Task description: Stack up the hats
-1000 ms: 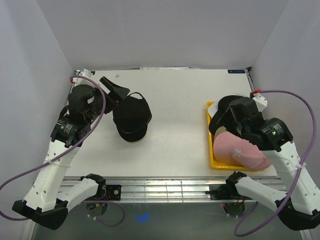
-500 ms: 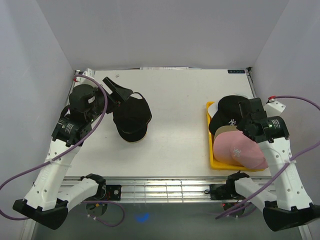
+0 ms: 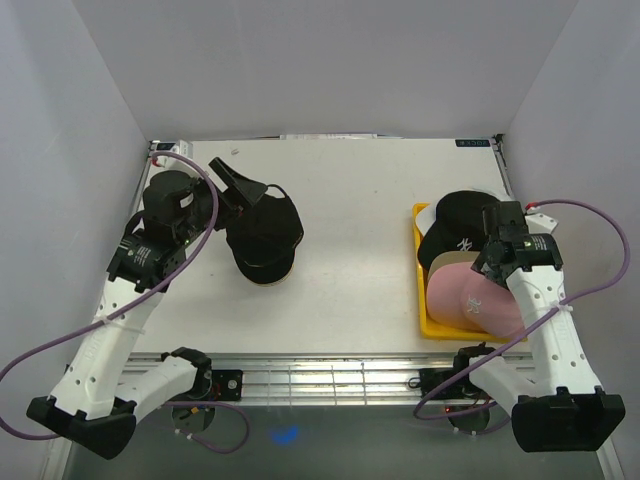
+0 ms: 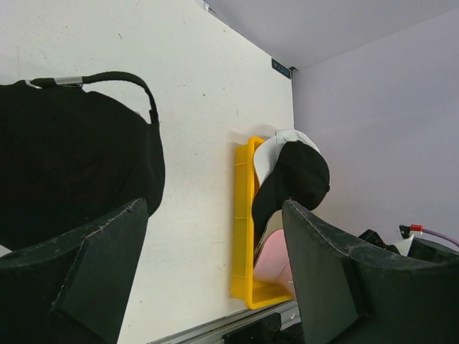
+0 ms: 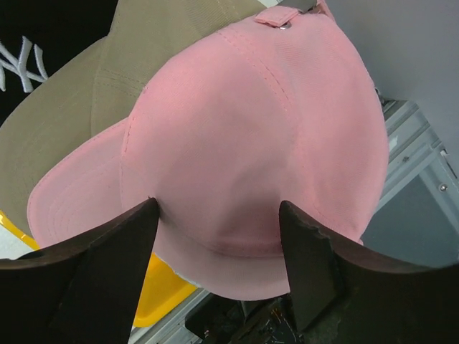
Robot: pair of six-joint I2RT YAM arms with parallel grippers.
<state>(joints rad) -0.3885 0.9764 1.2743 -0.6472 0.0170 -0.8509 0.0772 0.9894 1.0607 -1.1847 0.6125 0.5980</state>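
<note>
Hats counted: one black hat is laid on the surface. Four are piled in the yellow tray: pink hat, tan hat, a black hat marked "NY" and a white hat. The left end effector and right end effector are held spread, empty.

Open table lies between black hat and yellow tray.
</note>
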